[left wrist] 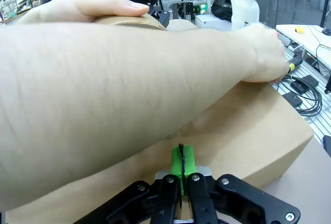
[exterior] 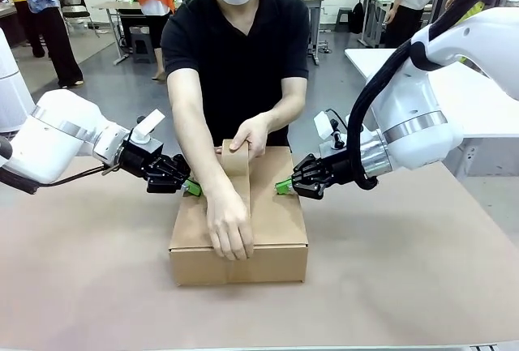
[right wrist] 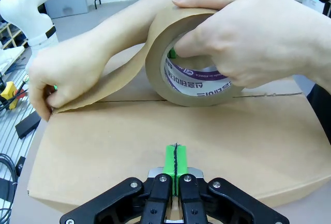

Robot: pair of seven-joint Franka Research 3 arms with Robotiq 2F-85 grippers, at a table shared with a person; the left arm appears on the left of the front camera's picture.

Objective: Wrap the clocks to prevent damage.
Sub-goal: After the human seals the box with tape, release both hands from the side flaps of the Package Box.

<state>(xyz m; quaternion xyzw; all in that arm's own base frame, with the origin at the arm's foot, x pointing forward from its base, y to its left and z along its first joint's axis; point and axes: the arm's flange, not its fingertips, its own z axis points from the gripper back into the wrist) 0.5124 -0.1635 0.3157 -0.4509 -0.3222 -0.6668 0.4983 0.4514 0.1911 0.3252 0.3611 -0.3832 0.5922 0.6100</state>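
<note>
Cardboard box (exterior: 276,225) sits mid-table under a person's hand (exterior: 229,223) laying brown tape from a roll (right wrist: 189,61), with the left gripper (exterior: 191,188) and right gripper (exterior: 283,186) both closed, pressing its top.

— What's right in front of the left hand (left wrist: 181,168)?
— Its 2 green pads (left wrist: 182,163), pressed together against the top of a cardboard box (left wrist: 248,131).
— And above?
— A person's forearm (left wrist: 114,94) lies across the box top, fingers (left wrist: 269,61) pressing at its far edge. Cables (left wrist: 305,97) lie beyond.
</note>
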